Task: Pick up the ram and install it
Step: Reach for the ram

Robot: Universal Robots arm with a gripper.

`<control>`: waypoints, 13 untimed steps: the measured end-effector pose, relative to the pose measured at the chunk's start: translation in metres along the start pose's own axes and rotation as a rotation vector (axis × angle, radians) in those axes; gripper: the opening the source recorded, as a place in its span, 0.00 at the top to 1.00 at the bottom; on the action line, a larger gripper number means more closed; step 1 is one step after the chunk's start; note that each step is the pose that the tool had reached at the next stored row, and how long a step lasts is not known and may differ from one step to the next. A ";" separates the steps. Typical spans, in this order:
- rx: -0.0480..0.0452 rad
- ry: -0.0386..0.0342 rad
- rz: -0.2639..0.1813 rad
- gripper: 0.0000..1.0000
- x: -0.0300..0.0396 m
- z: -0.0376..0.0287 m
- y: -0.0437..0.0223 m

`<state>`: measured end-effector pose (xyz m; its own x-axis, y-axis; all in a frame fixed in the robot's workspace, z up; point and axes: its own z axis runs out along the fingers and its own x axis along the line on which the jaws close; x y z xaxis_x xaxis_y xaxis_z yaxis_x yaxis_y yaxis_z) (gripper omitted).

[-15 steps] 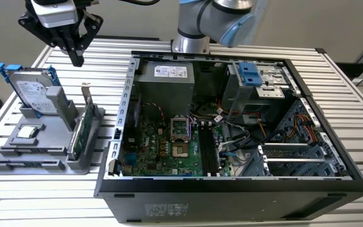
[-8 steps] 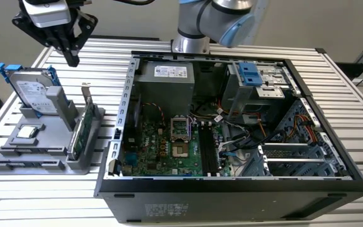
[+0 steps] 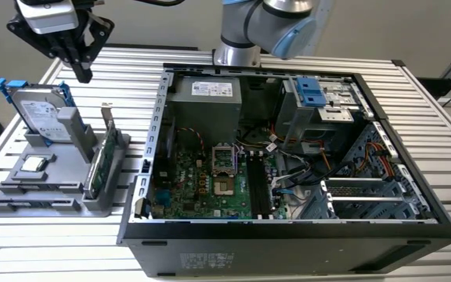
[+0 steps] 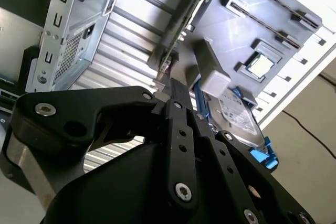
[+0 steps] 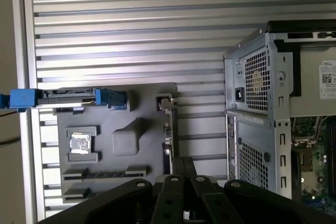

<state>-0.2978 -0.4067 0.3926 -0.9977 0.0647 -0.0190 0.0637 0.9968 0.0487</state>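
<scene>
My gripper [image 3: 83,75] hangs high over the back of the grey parts holder [image 3: 94,207], at the exterior view's upper left, fingers pointing down. Its jaws look pressed together with nothing between them, as both wrist views show [image 4: 178,90] [image 5: 184,163]. The ram [image 3: 33,185] appears as a thin dark strip standing on edge in a long slot at the holder's front, also visible in both wrist views [image 5: 105,173] [image 4: 260,22]. It is well below the gripper and apart from it. A similar dark strip [image 3: 30,204] fills the neighbouring slot.
On the holder stand a silver hard drive [image 3: 41,111] with blue rails, a green card [image 3: 100,161] with a metal bracket, and a processor chip [image 3: 37,164]. The open computer case [image 3: 288,235] lies to the exterior view's right, with long black memory slots [image 3: 257,188] on its motherboard.
</scene>
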 end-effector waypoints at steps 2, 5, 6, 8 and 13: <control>0.0000 0.0001 0.000 1.00 0.0023 -0.0001 -0.0002; 0.0000 0.0001 0.000 1.00 0.0057 -0.0001 -0.0005; 0.0000 0.0001 -0.001 1.00 0.0068 -0.0001 -0.0006; -0.0001 0.0000 -0.001 1.00 0.0093 -0.0002 -0.0008; 0.0000 0.0001 -0.001 1.00 0.0163 -0.0004 -0.0014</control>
<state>-0.3142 -0.4071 0.3926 -0.9978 0.0636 -0.0190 0.0626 0.9969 0.0487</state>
